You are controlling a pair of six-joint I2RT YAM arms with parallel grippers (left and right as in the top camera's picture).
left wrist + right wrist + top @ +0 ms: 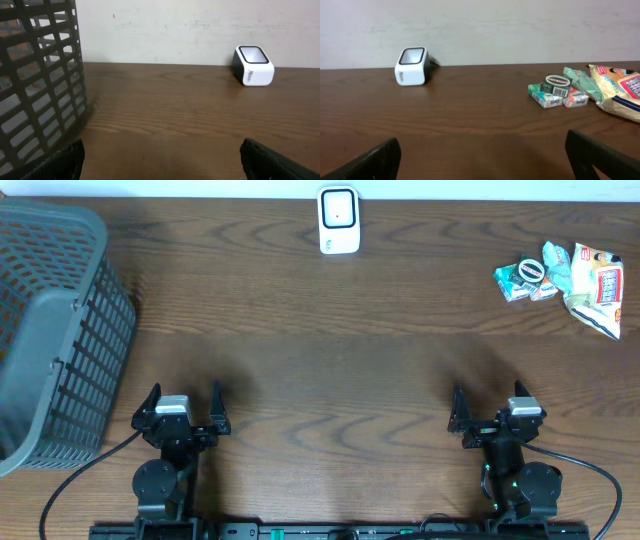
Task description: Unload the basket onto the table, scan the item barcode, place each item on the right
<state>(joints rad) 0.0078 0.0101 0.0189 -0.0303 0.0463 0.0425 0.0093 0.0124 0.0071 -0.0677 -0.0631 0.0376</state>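
Left claw (185, 390) and right claw (488, 394) sat wide and empty at the tabletop's (330, 360) near edge. The snack packets (562, 280) lay by its far right corner, with the barcode scanner (339, 220) mid far edge.

Even soft light, faint shadows on the table (330, 360), wrist views soft (near fingers (270, 162) blurred)
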